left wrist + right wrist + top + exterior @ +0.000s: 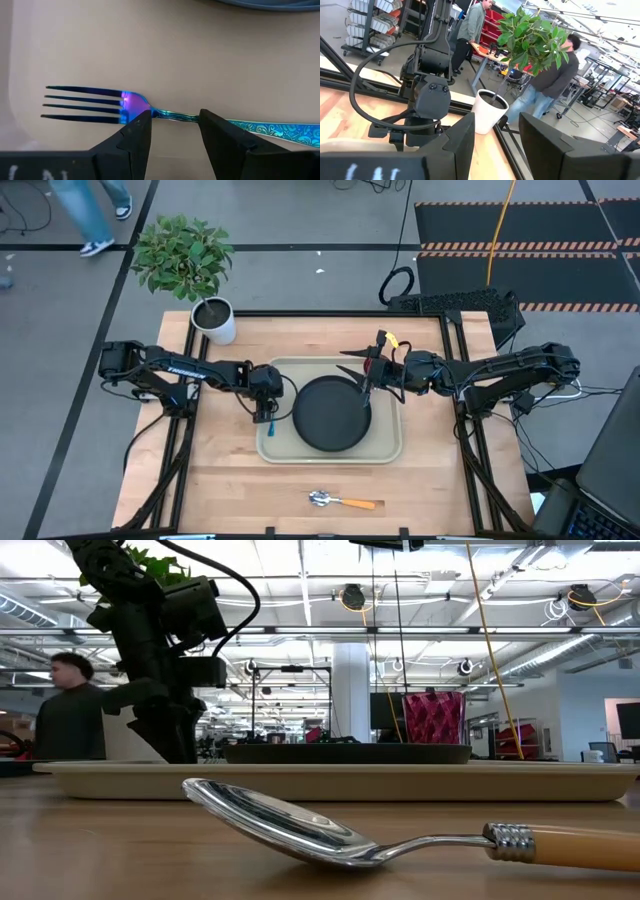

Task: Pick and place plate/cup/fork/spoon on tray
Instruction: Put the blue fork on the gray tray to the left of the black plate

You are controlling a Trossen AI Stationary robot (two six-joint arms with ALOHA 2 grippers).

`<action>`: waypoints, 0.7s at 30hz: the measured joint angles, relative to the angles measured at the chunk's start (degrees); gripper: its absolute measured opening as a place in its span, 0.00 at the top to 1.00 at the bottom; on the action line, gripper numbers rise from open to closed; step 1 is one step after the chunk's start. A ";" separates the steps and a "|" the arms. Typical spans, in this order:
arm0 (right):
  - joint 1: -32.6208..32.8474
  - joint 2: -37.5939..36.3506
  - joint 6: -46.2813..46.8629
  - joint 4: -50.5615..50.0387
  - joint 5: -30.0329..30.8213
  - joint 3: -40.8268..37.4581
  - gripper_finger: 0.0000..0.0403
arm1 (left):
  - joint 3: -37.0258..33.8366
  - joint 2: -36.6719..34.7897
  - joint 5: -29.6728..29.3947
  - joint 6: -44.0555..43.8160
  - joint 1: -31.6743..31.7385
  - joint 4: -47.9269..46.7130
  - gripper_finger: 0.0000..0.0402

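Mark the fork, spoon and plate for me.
fork (132,103), left wrist view, on the neck where the tines join.
spoon (290,823), low view, on the shiny bowl.
plate (330,415), high view, on the flat black centre.

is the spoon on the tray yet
No, in the high view the spoon lies on the bare wooden table, apart from the tray, which holds the black plate.
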 joint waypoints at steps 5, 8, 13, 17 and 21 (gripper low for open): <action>0.00 0.00 0.04 0.00 0.00 0.00 0.63 | -0.04 0.00 -0.13 -0.37 0.00 0.10 0.57; 0.00 0.00 0.07 0.00 0.00 0.00 0.63 | -0.04 0.00 -1.67 -2.57 -0.09 0.17 0.57; -0.01 0.01 0.09 0.02 0.00 0.02 0.63 | -0.04 0.00 -3.12 -7.57 0.17 0.24 0.57; -0.01 0.01 0.09 0.07 0.00 0.02 0.63 | -0.04 0.00 -3.13 -7.69 0.17 0.33 0.57; -0.01 0.00 0.09 0.09 0.00 0.02 0.63 | -0.07 0.03 -3.23 -8.56 0.20 1.24 0.57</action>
